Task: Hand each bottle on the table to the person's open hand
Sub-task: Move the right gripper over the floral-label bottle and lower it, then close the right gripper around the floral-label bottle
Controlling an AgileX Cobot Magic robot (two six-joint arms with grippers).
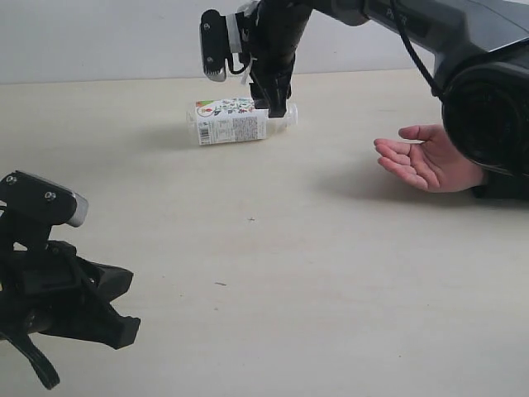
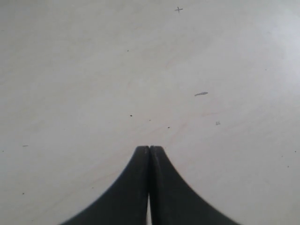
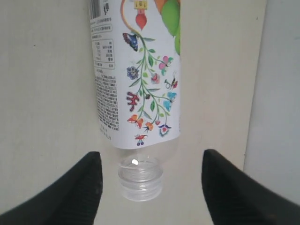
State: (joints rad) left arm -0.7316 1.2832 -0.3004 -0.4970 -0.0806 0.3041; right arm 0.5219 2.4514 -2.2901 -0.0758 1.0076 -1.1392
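The bottle (image 1: 233, 121), clear with a white label printed with flowers and green leaves, is lying on its side near the far edge of the table (image 1: 289, 273), its neck pointing toward the right edge. The right gripper (image 1: 275, 102) is reaching down over that neck end, and in the exterior view the fingers are seen nearly side-on, so the gap is not showing there. The right wrist view is showing it plainly: the right gripper (image 3: 151, 154) is standing wide, one finger on each side of the clear neck, bare table (image 3: 47, 70) showing between each finger and the bottle (image 3: 140, 70), nothing held. Only the exterior view is showing the hand (image 1: 426, 161), lying open and palm up near the right edge, well apart from the bottle. The left gripper (image 1: 116, 318) is sitting by the near left corner; the left wrist view is showing its fingers pressed together (image 2: 149, 149) with nothing between them, over speckled table (image 2: 93, 70)
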